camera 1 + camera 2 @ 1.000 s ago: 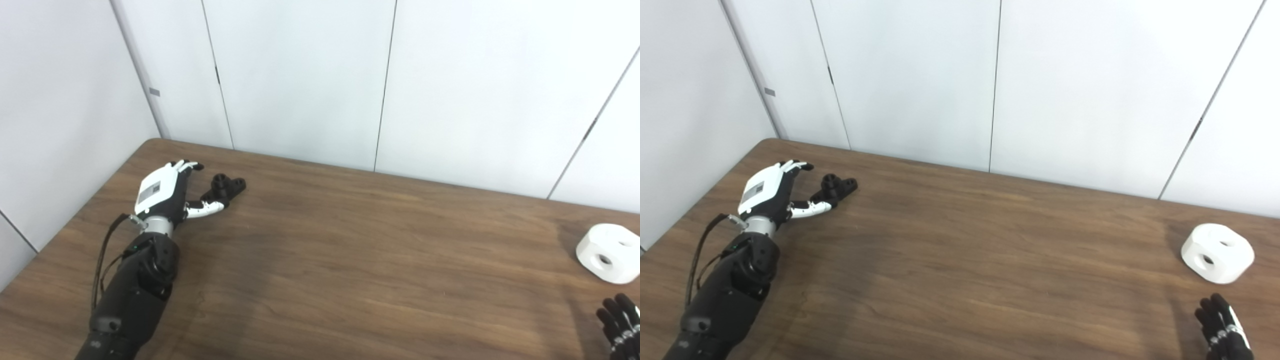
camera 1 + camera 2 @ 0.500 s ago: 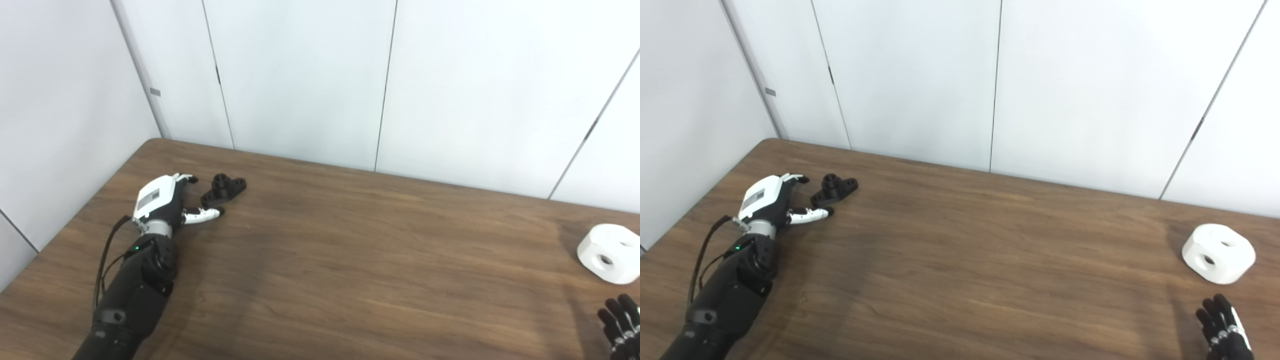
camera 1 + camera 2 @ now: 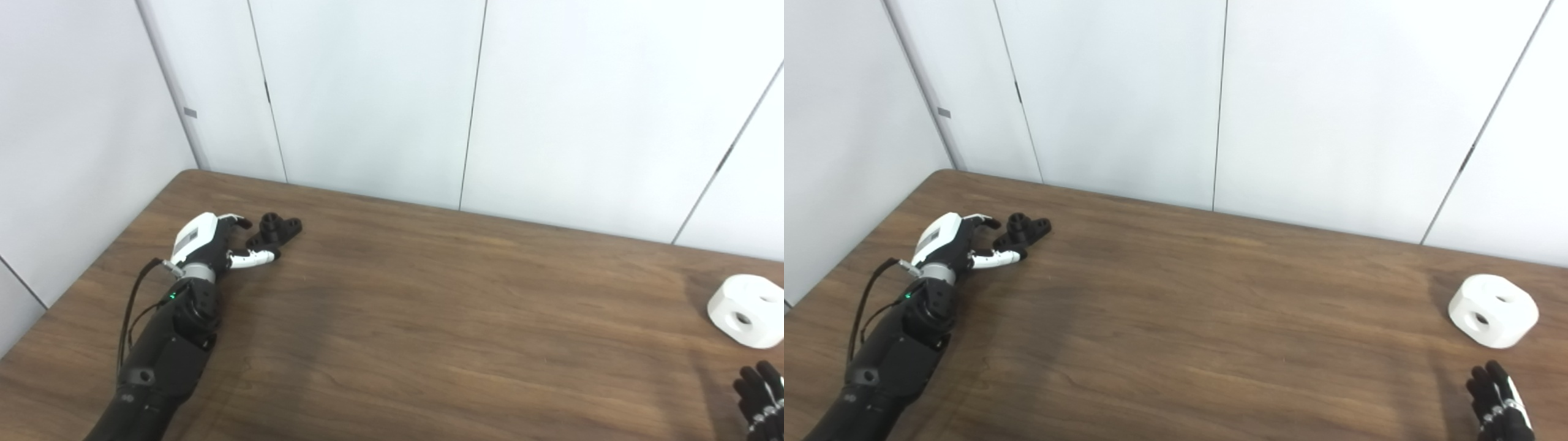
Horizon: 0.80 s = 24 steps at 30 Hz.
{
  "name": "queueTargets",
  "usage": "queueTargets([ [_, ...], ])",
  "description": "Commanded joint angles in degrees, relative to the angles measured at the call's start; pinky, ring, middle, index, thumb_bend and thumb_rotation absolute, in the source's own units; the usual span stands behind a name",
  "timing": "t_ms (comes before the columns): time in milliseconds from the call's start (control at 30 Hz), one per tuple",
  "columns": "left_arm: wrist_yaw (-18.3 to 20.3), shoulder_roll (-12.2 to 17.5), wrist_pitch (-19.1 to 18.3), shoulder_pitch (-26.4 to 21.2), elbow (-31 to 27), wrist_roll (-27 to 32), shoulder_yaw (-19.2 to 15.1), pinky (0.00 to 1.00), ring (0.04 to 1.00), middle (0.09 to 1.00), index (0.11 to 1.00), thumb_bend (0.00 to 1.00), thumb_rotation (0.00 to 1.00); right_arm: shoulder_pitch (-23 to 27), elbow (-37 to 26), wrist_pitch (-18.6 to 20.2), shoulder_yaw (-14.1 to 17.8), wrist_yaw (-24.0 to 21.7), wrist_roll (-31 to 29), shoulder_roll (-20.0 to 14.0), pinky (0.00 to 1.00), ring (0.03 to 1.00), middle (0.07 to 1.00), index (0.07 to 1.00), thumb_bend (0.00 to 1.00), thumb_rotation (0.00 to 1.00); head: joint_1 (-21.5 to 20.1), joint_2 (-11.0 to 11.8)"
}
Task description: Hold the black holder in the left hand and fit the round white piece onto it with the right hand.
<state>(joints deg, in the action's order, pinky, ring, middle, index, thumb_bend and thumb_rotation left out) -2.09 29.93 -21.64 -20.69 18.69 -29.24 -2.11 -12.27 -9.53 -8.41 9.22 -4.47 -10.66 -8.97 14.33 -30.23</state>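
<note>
Black holder point(image 3: 275, 229) lies on the wooden table point(image 3: 429, 318), close to the table's far left corner. Left hand point(image 3: 205, 242) is at the holder's left side, low over the table, fingers spread and curved toward the holder, thumb point(image 3: 252, 258) reaching along the holder's near side. The thumb tip appears to touch or nearly touch the holder's near end; contact cannot be confirmed. The hand grips nothing; the holder rests on the table, not lifted.

Round white piece point(image 3: 1493, 310) sits on the table far to the right of the holder, near the right edge, one hole facing the camera and another in its top. Right hand point(image 3: 1500, 404) is just nearer than the white piece, apart from it, cut off by the lower frame edge; only dark fingers point(image 3: 1482, 389) show, extended and empty
</note>
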Motion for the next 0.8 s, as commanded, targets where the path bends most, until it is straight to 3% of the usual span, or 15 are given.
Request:
queueTargets([
  [0,-1.08,1.58,0.8,-3.17,-0.82,-0.16,-0.07,1.0,0.98,0.921,0.76,0.83,0.36,-3.8,3.22,0.1,-1.11,0.13,-0.1,2.47,0.99,0.937,0.934,0.937,0.62,1.0,0.01,-0.11],
  [767,-4.0,1.99,2.14,-2.72,0.92,-2.55,4.41,1.0,0.99,0.917,0.736,0.8,0.31,-4.46,2.31,0.22,-1.1,0.39,0.31,2.69,0.97,0.928,0.922,0.925,0.64,1.0,-0.68,-0.96],
])
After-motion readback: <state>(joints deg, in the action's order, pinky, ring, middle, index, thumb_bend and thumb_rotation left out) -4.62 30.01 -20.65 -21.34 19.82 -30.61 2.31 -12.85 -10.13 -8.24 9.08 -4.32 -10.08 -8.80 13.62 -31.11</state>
